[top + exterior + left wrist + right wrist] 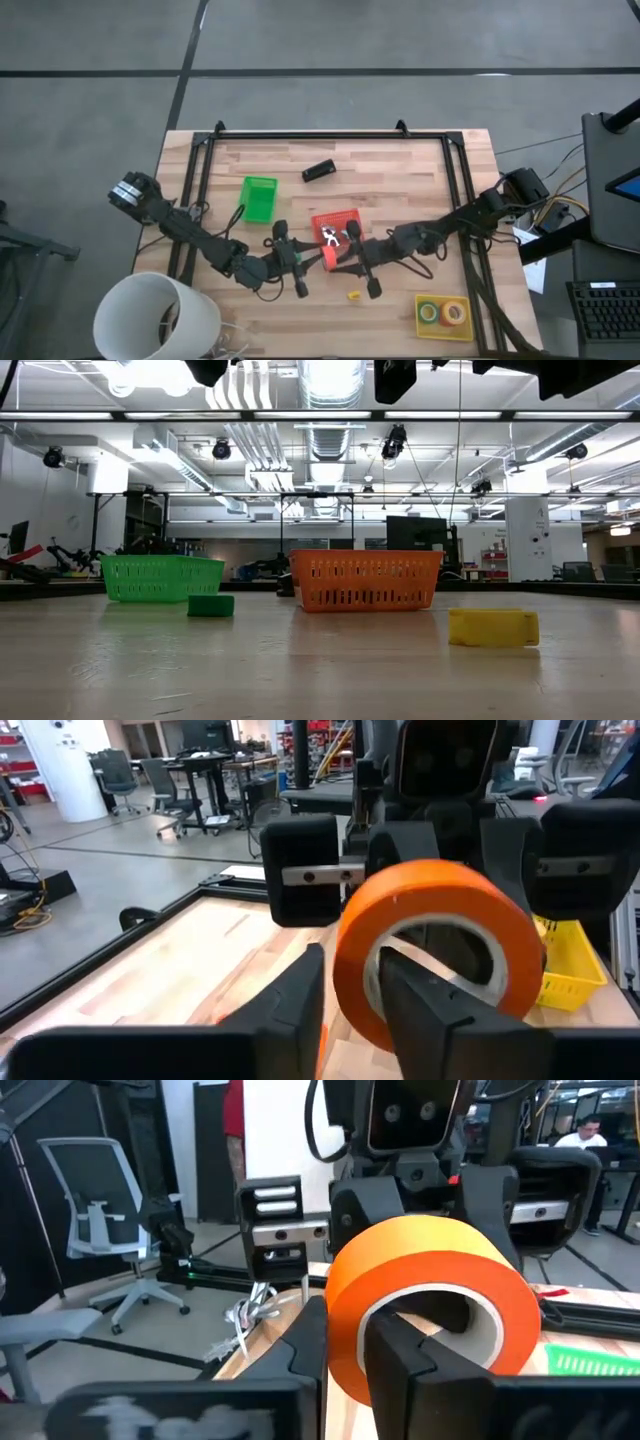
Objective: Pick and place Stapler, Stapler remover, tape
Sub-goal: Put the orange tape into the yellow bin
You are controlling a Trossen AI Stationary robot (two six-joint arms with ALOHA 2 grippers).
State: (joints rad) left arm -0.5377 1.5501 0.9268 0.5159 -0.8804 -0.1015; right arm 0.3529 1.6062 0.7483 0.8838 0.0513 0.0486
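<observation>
Both grippers meet over the table's near middle, at one orange tape roll [330, 257]: my left gripper [305, 262] partly open and opening on its left, my right gripper [352, 258] shut on its right. The roll fills the left wrist view [440, 950] and the right wrist view [430, 1305]. The black stapler [318, 171] lies flat near the far edge. A small clip-like piece [330, 236] lies in the orange bin [345, 217]. Two tape rolls [441, 313] lie in the yellow bin [421, 330]. A small yellow piece [353, 295] sits on the table. My left gripper [350, 1010] has one finger [415, 1005] inside the roll's open centre and the other [295, 1005] outside, with the ring's wall [352, 955] between them. It comes level from the table's left. The roll is lifted clear and stands on edge. My right gripper [345, 1365] holds the same roll on the opposite side, one finger [405, 1365] through the hole and one [300, 1350] outside, pinching the ring's wall [345, 1305]. It comes level from the table's right.
A green bin [260, 198] stands left of the orange bin, also seen in the low view [160, 577] beside the orange bin [365, 580]. A dark frame rail [330, 135] borders the far edge. A white bucket [155, 315] sits at the near left corner.
</observation>
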